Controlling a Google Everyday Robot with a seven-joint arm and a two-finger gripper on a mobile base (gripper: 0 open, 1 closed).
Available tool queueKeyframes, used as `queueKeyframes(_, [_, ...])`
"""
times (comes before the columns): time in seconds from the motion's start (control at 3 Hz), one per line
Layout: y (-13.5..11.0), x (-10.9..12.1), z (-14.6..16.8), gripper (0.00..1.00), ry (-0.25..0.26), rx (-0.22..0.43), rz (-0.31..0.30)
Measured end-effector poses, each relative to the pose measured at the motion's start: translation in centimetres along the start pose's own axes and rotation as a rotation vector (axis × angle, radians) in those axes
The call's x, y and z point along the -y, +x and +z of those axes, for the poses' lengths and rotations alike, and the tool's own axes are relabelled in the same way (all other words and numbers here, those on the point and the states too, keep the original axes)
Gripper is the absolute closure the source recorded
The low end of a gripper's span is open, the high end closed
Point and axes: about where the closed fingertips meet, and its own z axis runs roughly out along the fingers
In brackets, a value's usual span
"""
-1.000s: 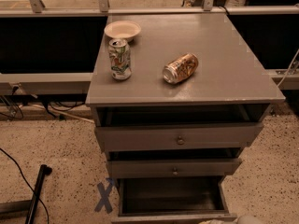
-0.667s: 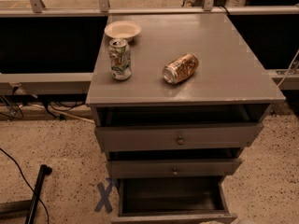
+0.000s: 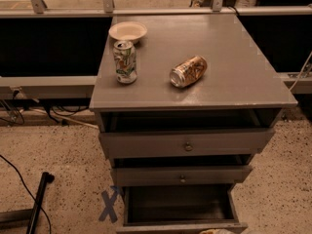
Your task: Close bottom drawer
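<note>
The bottom drawer (image 3: 181, 226) of the grey cabinet (image 3: 234, 89) stands pulled far out, and I look down into its dark, empty inside. Its front runs along the lower edge of the view, and its knob is out of view. The mid-width drawer (image 3: 181, 175) and the widest drawer (image 3: 187, 143) above it are each open a little. Of my gripper (image 3: 214, 231) only a small pale tip shows at the very bottom edge, just in front of the bottom drawer's front.
On the cabinet top stand a white bowl (image 3: 127, 31) and an upright can (image 3: 125, 61), and a brown can (image 3: 188, 71) lies on its side. A blue X mark (image 3: 110, 204) and a black bar (image 3: 39, 202) are on the speckled floor at the left. A rail (image 3: 156, 11) runs behind.
</note>
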Motion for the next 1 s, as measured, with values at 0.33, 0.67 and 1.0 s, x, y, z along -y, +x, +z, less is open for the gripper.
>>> queueKeyframes(0.33, [0.1, 1.7, 0.3, 1.0, 0.045, 0.011, -0.005])
queueKeyframes(0.67, [-0.1, 4.0, 0.4, 1.0, 0.086, 0.039, -0.005])
queueKeyframes(1.0, [-0.2, 7.7, 0.9, 1.0, 0.126, 0.081, -0.01])
